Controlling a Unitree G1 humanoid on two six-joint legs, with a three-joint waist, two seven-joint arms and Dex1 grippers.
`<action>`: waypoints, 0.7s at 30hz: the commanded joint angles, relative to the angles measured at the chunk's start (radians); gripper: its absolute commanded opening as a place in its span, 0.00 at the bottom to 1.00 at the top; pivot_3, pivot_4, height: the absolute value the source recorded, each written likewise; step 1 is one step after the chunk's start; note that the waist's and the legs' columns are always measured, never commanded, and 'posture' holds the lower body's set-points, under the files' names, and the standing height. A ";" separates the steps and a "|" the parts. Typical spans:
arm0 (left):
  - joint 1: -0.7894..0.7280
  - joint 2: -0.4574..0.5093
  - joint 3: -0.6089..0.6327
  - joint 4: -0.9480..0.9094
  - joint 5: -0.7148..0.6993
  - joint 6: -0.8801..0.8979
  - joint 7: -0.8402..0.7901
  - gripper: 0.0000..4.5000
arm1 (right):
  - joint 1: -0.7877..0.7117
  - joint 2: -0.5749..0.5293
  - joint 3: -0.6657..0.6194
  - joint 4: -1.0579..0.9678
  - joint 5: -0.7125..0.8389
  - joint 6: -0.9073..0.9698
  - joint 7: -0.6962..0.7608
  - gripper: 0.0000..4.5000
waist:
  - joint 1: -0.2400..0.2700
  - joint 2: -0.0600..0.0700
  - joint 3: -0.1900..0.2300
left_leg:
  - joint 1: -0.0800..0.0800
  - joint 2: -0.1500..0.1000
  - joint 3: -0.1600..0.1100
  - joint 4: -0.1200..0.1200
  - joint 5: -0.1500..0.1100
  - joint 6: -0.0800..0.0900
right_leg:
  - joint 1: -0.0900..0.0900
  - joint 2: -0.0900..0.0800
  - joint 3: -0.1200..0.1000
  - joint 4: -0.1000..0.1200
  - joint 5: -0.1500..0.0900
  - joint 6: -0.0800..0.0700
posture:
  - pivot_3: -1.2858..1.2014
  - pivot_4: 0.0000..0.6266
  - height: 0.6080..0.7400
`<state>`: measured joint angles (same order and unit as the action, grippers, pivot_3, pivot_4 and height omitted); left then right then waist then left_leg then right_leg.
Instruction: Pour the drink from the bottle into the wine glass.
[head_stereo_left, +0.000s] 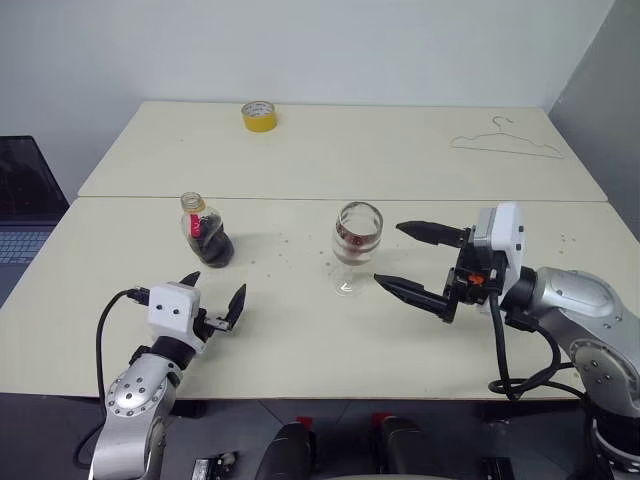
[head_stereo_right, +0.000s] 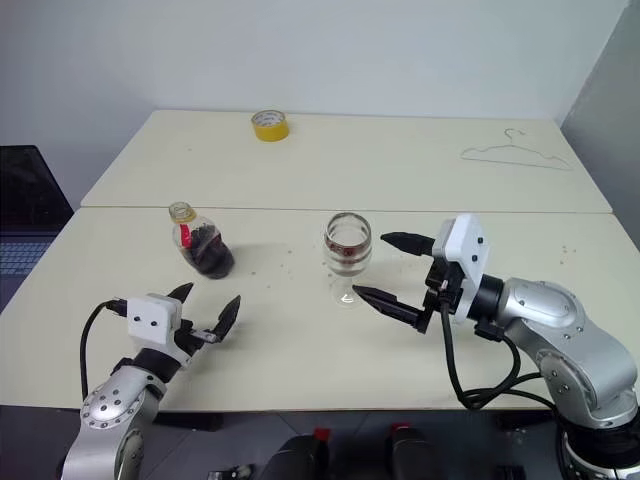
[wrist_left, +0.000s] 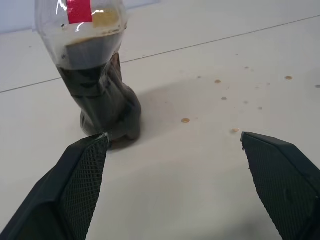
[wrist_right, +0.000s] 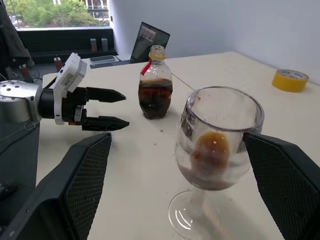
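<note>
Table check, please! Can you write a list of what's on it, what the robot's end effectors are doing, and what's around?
Surface: pale table, small brown spots near the glass.
Job's things: bottle upright, uncapped, part full of dark drink; wine glass upright, a little liquid in the bowl.
Clutter: yellow tape roll; wire hanger.
End effectors: left end effector open, short of the bottle; right end effector open beside the glass; both hold nothing.
Cables: black cable along right arm.
Surroundings: laptop at left.
</note>
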<state>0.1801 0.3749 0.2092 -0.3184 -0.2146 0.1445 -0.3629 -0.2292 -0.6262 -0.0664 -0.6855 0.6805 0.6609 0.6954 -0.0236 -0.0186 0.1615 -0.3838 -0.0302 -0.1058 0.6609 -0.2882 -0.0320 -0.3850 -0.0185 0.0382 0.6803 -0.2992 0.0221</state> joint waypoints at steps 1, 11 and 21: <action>-0.016 -0.006 0.012 -0.058 -0.025 0.053 0.020 1.00 | 0.073 0.027 -0.036 -0.017 -0.012 -0.053 -0.033 1.00 | 0.000 0.000 0.000 | 0.000 0.000 0.000 0.000 0.000 0.000 | 0.000 0.000 0.000 0.000 0.000 0.000 | 0.52 0.24 1.00; -0.014 -0.068 -0.013 -0.102 0.031 0.180 0.158 1.00 | 0.482 0.362 0.007 0.207 -0.376 -0.534 -0.262 1.00 | 0.002 0.000 -0.001 | 0.003 0.000 0.001 -0.001 0.000 0.000 | 0.000 0.001 0.001 0.001 0.000 0.000 | 0.52 0.24 1.00; 0.008 -0.110 -0.050 -0.060 0.081 0.046 0.155 1.00 | 0.518 0.521 -0.016 0.410 -0.540 -0.765 -0.460 1.00 | 0.001 0.001 -0.001 | 0.003 0.001 0.001 -0.001 0.000 -0.001 | 0.001 0.001 0.002 0.000 0.000 0.000 | 0.52 0.24 1.00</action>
<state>0.1882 0.2675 0.1705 -0.3637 -0.1363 0.2238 -0.1933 0.2956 -0.1088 -0.0592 -0.2733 0.1381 -0.0754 0.2584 -0.0226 -0.0180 0.1603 -0.3811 -0.0297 -0.1046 0.6596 -0.2880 -0.0331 -0.3842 -0.0179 0.0399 0.6806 -0.2996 0.0220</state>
